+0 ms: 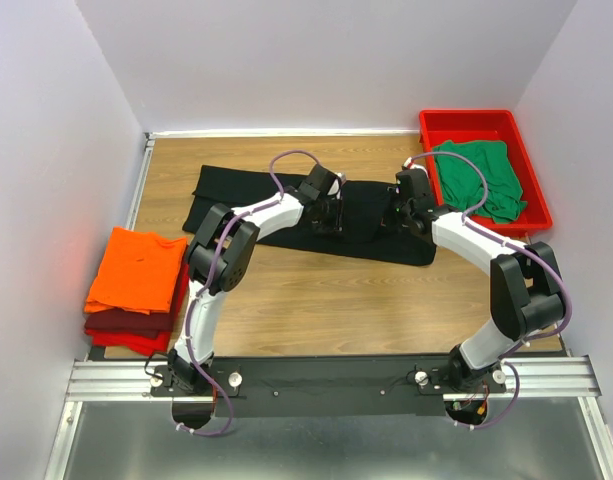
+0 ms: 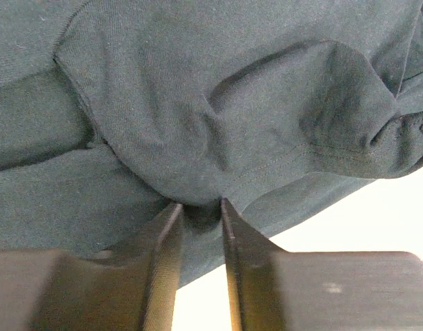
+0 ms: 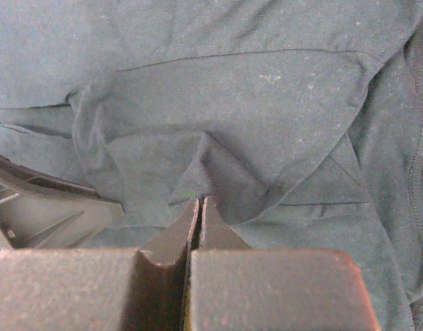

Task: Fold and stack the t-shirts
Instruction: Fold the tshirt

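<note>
The large black t-shirt [image 1: 236,200] lies spread across the middle of the table. My left gripper [image 1: 326,213] is closing on a pinch of its cloth [image 2: 197,207]. My right gripper [image 1: 398,215] is shut on another fold of the same shirt [image 3: 199,196], and the cloth tents up at its tips. The black shirt fills both wrist views. The orange t-shirt [image 1: 136,268] lies folded on top of the dark red t-shirt [image 1: 126,322] at the left edge. The green t-shirt [image 1: 481,175] lies crumpled in the red tray [image 1: 466,122].
The red plastic tray stands at the back right corner. White walls close in the table on the left, back and right. A metal rail [image 1: 326,375] with the arm bases runs along the near edge. Bare wood [image 1: 356,300] lies between the black shirt and the rail.
</note>
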Action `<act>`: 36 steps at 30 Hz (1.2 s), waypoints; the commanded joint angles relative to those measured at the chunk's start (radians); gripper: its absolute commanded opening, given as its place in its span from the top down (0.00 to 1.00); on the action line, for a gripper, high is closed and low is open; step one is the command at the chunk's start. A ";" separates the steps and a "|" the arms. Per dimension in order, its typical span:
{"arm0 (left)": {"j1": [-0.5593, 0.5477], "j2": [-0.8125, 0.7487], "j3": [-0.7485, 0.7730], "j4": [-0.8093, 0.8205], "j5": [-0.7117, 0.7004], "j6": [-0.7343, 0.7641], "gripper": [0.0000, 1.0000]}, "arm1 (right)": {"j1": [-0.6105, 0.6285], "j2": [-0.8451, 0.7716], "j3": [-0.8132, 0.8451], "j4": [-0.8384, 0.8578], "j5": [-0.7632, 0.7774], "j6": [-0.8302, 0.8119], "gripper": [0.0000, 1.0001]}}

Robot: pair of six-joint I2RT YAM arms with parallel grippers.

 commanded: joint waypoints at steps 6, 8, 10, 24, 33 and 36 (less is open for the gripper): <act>-0.008 -0.012 0.027 -0.027 -0.025 0.010 0.96 | 0.006 0.003 -0.001 -0.015 0.002 -0.002 0.97; -0.005 -0.026 0.025 -0.028 -0.027 0.010 1.00 | 0.006 -0.001 -0.004 -0.015 0.001 -0.002 0.97; 0.000 -0.035 0.022 -0.031 -0.025 0.010 1.00 | 0.006 -0.003 -0.009 -0.015 -0.007 -0.002 0.97; 0.066 -0.090 -0.010 -0.050 -0.007 0.029 1.00 | 0.079 -0.047 -0.061 -0.016 -0.030 0.018 0.97; 0.072 -0.098 -0.062 -0.044 0.036 0.043 1.00 | 0.095 -0.108 -0.113 -0.039 -0.007 0.022 0.97; 0.072 -0.098 -0.068 -0.044 0.039 0.045 1.00 | 0.095 -0.121 -0.136 -0.046 0.002 0.024 0.96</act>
